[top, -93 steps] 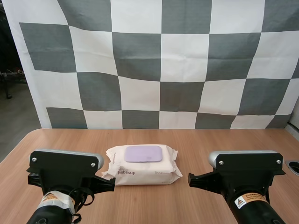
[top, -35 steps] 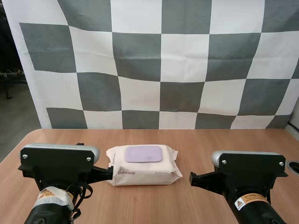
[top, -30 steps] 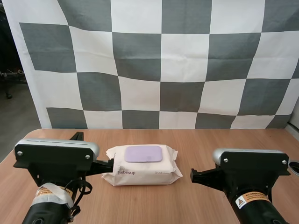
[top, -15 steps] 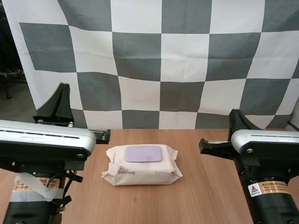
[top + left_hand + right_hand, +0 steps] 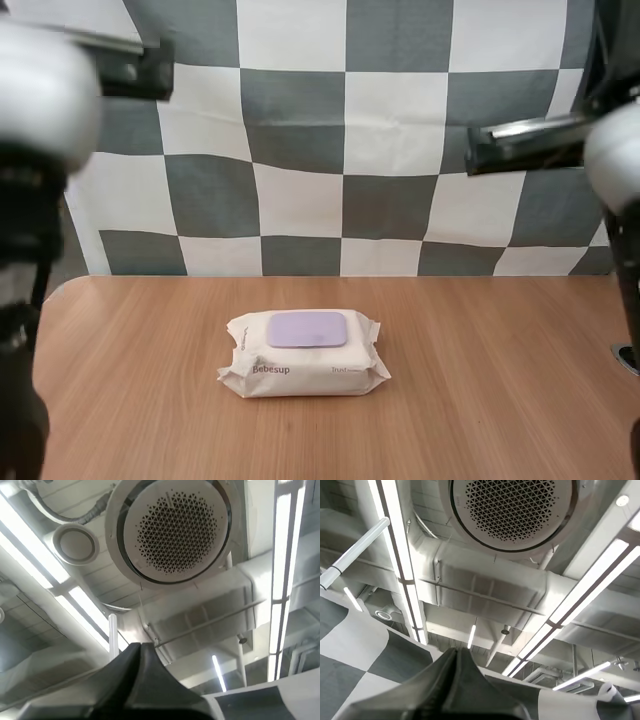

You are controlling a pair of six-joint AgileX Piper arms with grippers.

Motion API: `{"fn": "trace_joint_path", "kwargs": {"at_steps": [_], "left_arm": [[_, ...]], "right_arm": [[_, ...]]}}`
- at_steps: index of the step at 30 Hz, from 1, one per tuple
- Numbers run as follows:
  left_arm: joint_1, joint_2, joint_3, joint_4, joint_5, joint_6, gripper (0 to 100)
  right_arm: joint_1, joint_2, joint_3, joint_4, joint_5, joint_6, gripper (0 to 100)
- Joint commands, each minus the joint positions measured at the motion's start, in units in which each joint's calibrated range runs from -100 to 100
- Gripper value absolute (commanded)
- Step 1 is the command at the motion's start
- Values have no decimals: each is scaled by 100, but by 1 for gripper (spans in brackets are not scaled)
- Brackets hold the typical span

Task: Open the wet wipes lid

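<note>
High view puts the pack of wet wipes flat near the middle of the wooden table, well apart from both arms. Its long axis runs side to side across the table, one short crimped end toward the left arm's side and the other toward the right arm's side. The lilac lid sits on the top face, nearer the far long edge, lying flat and closed, and its longer side runs the same way as the pack. The printing on the near long side reads upright from the arms' side, so that face is turned toward the arm bases. The left arm stands high at the table's left edge and the right arm high at its right edge, both well above the pack. A dark bar juts from the right arm toward the middle; it is probably part of that arm's gripper, though it is too blurred to be sure. In the left wrist view the left gripper has its two fingers pressed together into one dark wedge, closed on themselves. In the right wrist view the right gripper looks the same, fingers together, gripping no object.
</note>
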Motion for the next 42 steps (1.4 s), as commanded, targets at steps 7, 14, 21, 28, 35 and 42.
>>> {"fn": "trace_joint_path", "kwargs": {"at_steps": [7, 14, 21, 28, 35, 42], "left_arm": [[3, 2397, -3215, 3, 8707, 1852, 0], [3, 3314, -3359, 51, 12098, 2512, 0], [11, 4358, -3310, -137, 14308, 1982, 0], [310, 4380, -2224, -2152, 14390, 2944, 0], [986, 4380, -1230, -3498, 14629, 4029, 0], [1718, 4966, -947, -5063, 15862, 5995, 0]], "right_arm": [[3, 2239, -3160, -2737, 6793, -128, 0], [3, 3339, -3270, -2240, 9139, -1397, 0], [3, 4204, -3270, -846, 11116, -2660, 0], [3, 4322, -3036, 199, 11036, -3648, 0], [3, 4332, -1993, 243, 9755, -4073, 0], [3, 4552, -1619, 241, 9727, -4073, 0]]}}
